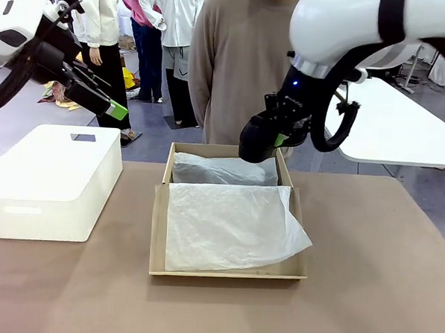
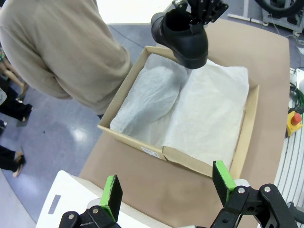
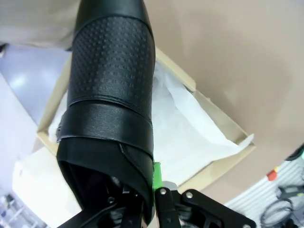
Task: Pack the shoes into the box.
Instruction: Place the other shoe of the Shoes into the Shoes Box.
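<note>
Shoe (image 1: 257,142) clamped in right gripper (image 1: 280,140), hovering over box (image 1: 156,238), not set down yet; left gripper (image 2: 168,190) gaping, holding nothing.

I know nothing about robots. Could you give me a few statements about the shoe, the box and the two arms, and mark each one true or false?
1. The right gripper holds a black shoe. True.
2. The shoe lies inside the box. False: it hangs in the air over the box's far end, clamped in the gripper.
3. The left gripper is shut on a second shoe. False: it is open, holds nothing and is raised at the left side.
4. White tissue paper lines the box. True.
5. The white bin stands to the right of the box. False: it stands to the left of the box.
</note>
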You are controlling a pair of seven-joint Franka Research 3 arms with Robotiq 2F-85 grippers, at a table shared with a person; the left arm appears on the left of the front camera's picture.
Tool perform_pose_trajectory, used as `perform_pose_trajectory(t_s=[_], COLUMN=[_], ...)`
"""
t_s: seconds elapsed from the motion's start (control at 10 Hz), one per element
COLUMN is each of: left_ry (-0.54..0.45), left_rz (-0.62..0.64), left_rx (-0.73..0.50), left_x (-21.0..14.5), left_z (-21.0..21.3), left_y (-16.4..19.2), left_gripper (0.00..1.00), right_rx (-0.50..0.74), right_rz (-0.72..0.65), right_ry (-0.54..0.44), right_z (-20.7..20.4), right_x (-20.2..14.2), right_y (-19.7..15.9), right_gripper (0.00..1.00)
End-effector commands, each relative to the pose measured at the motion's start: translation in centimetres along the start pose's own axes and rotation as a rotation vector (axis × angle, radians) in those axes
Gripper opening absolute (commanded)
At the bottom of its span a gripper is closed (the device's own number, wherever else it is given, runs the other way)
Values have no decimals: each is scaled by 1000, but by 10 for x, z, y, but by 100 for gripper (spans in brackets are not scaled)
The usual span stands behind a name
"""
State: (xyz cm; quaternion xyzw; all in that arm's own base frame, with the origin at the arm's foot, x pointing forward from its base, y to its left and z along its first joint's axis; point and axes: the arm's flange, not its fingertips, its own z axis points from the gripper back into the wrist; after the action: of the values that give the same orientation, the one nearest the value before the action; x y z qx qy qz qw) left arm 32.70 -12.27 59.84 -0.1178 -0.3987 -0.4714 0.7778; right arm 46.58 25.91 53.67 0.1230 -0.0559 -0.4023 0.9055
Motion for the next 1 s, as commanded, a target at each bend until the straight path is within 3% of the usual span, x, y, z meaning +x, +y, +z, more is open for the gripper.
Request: perform_pose_trajectory(t_s=[0.0,0.1,0.2,0.9], left_ry=[-7,-7,-7,-7], left_rz=[1,1,1,1], left_rx=[-8,-8,-8,-8], left_x=[-1,-1,-1,-1], left_z=[1,1,1,1], left_y=[0,0,0,0], left_gripper=[100,100,100,100], right_rx=[-30,-28,-16,-28], right_rz=[-44,-48,-15,-26], right_ry=[-46,-40,-17,-16], right_z=[-4,-5,-8,-14], right_x=[-7,-7,-3,-2], right_y=[23,26,6,11], right_gripper=[0,0,0,0])
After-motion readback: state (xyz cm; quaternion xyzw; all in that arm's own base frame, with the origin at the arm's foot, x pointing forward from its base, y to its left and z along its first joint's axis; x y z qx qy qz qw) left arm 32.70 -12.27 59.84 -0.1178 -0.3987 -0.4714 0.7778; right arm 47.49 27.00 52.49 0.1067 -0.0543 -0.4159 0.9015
